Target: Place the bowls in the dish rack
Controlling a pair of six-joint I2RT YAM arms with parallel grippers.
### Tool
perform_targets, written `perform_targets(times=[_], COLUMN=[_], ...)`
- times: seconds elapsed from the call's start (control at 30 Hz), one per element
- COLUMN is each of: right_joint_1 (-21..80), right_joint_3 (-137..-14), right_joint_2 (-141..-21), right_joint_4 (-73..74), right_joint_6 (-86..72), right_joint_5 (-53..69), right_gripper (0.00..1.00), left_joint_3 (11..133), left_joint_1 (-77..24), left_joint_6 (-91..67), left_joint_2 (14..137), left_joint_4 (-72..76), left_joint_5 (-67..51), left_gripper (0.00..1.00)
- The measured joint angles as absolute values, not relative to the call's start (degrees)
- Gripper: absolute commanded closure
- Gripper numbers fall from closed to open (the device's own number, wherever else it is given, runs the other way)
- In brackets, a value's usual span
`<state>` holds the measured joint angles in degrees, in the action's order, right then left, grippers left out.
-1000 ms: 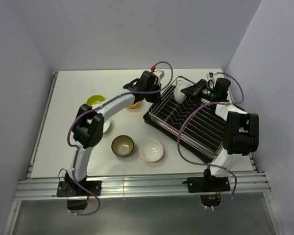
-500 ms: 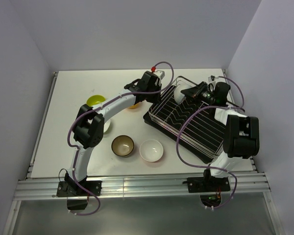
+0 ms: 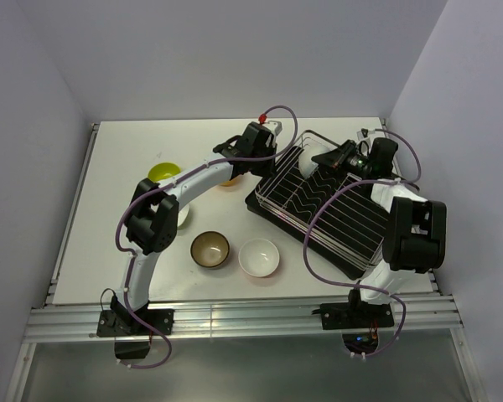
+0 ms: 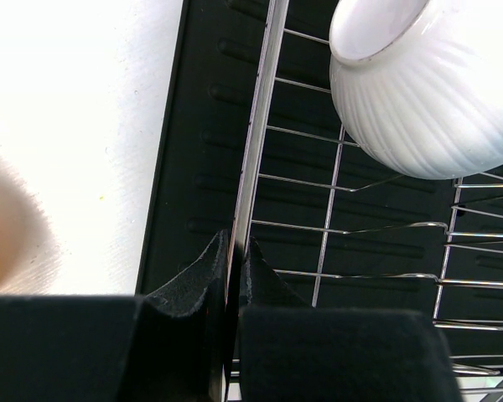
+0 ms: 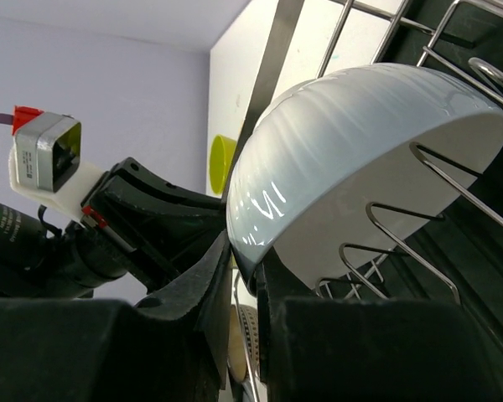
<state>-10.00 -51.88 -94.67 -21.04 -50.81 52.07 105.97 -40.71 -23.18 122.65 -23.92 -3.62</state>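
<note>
Firmly, the right gripper (image 5: 245, 272) pinches the rim of the white bowl (image 5: 344, 159) tilted in the rack (image 4: 260, 109); the left gripper (image 4: 232, 261) clamps the rack's edge.

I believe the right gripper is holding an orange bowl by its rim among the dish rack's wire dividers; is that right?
Not quite: the right wrist view shows the right gripper pinching a white bowl, not an orange one, by its rim among the wire dividers of the dish rack.
</note>
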Motion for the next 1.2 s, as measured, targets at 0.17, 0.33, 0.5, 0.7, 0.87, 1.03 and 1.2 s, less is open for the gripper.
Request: perform_targets(times=[0.17, 0.33, 0.5, 0.7, 0.87, 1.03, 1.2], right_joint_1=[-10.02, -10.02, -11.05, -12.36, -12.38, -12.38, -12.4], right_joint_3=[-54.61, -56.42, -56.9, -55.48, -56.18, -56.95, -58.48], right_joint_2=[-94.65, -94.61, -94.0, -94.21, -94.17, -93.93, -92.47], right_joint_4=[-14.04, -9.02, -3.14, 4.38, 5.37, 5.82, 8.67], right_joint_6=[-46.68, -44.12, -41.74, -39.27, -38.63, -38.65, -38.41], right_joint_5=[52.16, 51.79, 51.03, 50.52, 49.8, 50.15, 49.52], right_gripper=[0.82, 0.78, 0.66, 0.59, 0.54, 0.4, 0.28], left_joint_3=[106.0, 106.0, 106.0, 106.0, 106.02, 106.02, 106.02], left_joint_1=[-40.77, -40.8, -40.82, -40.82, -40.82, -40.82, -40.84], left_joint_6=[-23.22, -23.22, -23.29, -23.88, -24.14, -24.18, -24.29], left_joint_2=[122.65, 122.65, 122.74, 122.93, 122.96, 122.96, 122.96], left_joint_4=[-23.9, -23.88, -23.64, -22.83, -22.83, -22.81, -22.74], left_joint_5=[-3.62, -3.57, -3.38, -2.55, -2.52, -2.52, -2.57], left_gripper=[1.0, 1.0, 1.0, 1.0, 1.0, 1.0, 0.98])
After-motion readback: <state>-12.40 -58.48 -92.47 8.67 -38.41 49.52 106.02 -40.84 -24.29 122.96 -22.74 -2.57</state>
